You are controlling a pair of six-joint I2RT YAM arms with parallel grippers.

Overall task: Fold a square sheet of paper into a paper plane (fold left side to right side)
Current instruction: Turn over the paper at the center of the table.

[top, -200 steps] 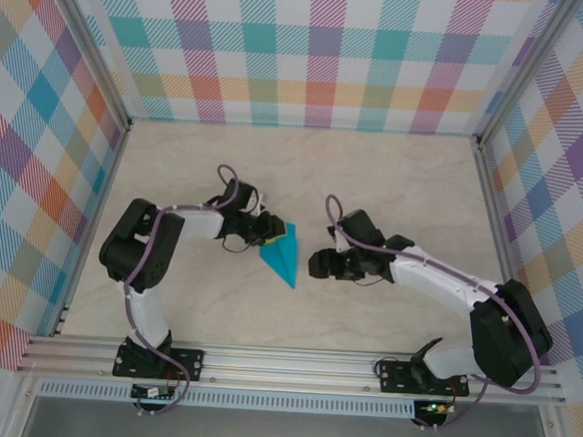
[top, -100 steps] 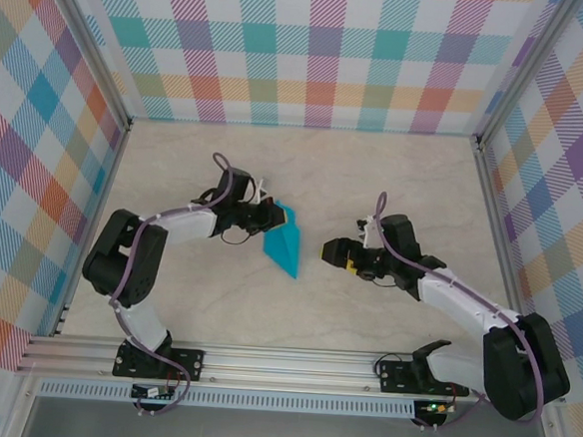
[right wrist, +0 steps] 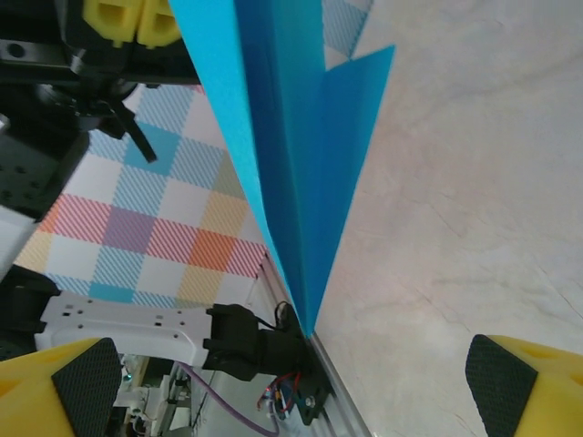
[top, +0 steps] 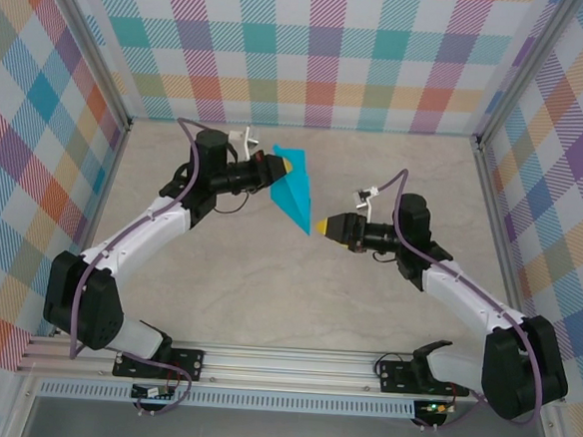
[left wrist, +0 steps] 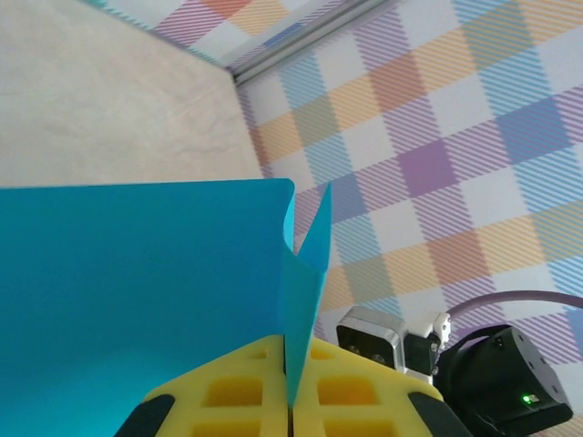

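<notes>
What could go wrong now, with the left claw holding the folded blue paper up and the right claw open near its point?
1. The left claw pinches the teal-blue folded paper plane by one thin end only, off the table; it may twist or slip out.
2. The open right claw sits close to the plane's pointed tip; closing off-centre could crumple the tip or spread the creases.

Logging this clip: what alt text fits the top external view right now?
The left gripper is shut on the wide end of a teal paper plane over a pale table. The right gripper, jaws open, points at the plane's narrow tip from the right. Plaid walls surround the table.
</notes>
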